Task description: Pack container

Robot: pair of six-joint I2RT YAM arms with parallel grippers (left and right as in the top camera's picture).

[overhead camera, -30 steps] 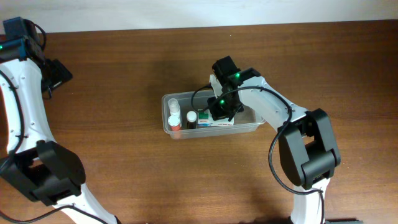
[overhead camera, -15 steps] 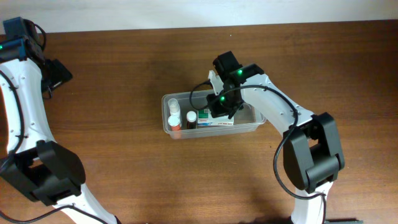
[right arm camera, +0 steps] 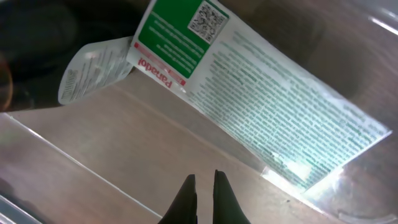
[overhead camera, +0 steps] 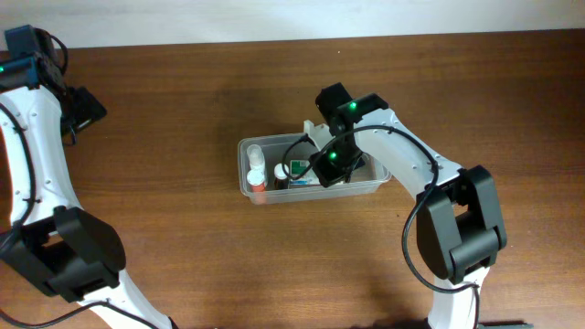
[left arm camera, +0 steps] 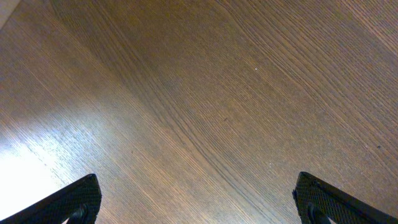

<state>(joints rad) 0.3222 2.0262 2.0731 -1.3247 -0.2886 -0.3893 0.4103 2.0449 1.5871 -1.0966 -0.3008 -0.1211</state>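
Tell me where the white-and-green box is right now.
In the overhead view, the box lies inside the container, near its middle, just right of the small bottles and beneath the right gripper.

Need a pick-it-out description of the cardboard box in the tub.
On the wooden table sits a clear plastic container. The box lies inside it, right of the small bottles. It's the only flat rectangular item: white with fine print and a green end panel.
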